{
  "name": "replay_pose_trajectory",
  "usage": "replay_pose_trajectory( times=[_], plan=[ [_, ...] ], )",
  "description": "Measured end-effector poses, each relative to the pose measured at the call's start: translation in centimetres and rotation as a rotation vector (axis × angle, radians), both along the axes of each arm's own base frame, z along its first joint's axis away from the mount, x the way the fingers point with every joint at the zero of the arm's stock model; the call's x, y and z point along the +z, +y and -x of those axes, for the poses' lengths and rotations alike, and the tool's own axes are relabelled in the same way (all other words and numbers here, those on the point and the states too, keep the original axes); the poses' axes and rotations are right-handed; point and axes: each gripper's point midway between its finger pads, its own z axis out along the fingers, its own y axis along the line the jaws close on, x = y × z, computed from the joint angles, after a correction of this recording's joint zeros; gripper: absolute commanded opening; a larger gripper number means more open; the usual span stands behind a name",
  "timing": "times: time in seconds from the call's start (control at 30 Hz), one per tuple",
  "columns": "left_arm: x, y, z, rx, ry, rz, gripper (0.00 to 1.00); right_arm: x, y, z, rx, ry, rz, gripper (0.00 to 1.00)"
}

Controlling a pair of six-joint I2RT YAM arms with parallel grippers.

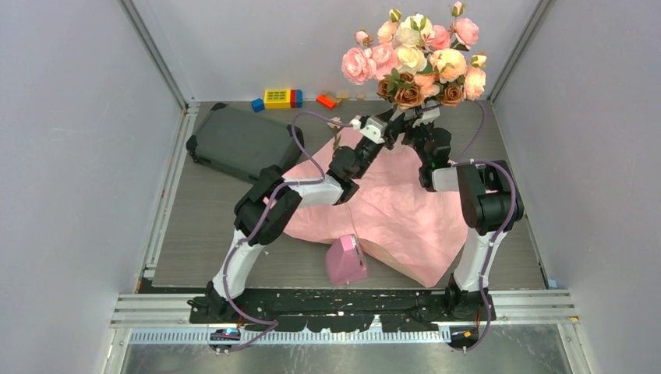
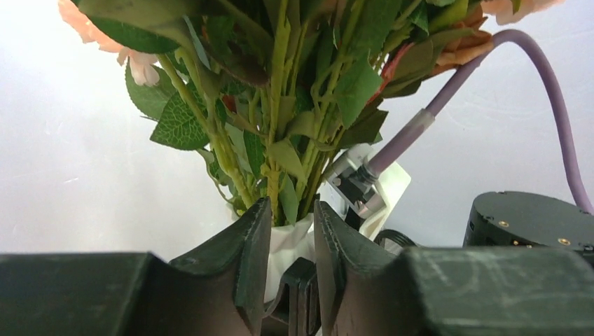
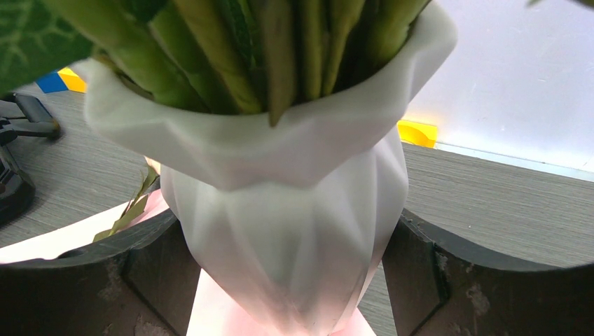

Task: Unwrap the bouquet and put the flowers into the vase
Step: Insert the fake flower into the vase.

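Where the pink wrapping paper (image 1: 397,210) lies opened out flat across the middle of the surface (image 1: 195,241), the vase (image 3: 280,154) stands upright at its far edge, right of centre, with the paper showing under its base in the right wrist view. From above, the vase body is hidden behind the two wrists, and only the flowers (image 1: 413,54) rise clear of them: a full head of pink, cream and brown roses. Their green stems (image 2: 280,140) and leaves run down in a tight bunch into the vase's wavy white rim. The right pincer (image 3: 287,280) is spread wide and clasps the ribbed vase below the neck, its dark jaws against either side. The left pincer (image 2: 291,210) reaches in from the left at rim height, its jaws parted only a narrow way, the tips flanking the spot where the stems enter the rim. Whether they touch the stems I cannot tell, and nothing looks clamped. A purple cable (image 2: 539,77) arcs past the leaves on the right of that view. Near the arms' bases a small pink wedge (image 1: 346,261) sits at the paper's near edge. A grey case (image 1: 234,142) lies at the far left of the surface, and coloured toy blocks (image 1: 279,97) sit along the far edge behind it.
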Motion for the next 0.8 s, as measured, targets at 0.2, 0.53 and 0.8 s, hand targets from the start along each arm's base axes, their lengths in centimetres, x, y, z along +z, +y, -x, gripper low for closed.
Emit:
replay_pose_trajectory(
  times=[0.2, 0.53, 0.8],
  plan=[
    [-1.7, 0.2, 0.2, 0.001, 0.028, -0.032, 0.48, 0.0, 0.0, 0.0, 0.0, 0.001, 0.0, 0.0],
    [-2.7, 3.6, 1.9, 0.051, 0.092, -0.061, 0.73, 0.0, 0.0, 0.0, 0.0, 0.001, 0.0, 0.0],
    [-4.1, 7.6, 3.4, 0.135, 0.189, -0.114, 0.75, 0.0, 0.0, 0.0, 0.0, 0.002, 0.001, 0.0]
  ],
)
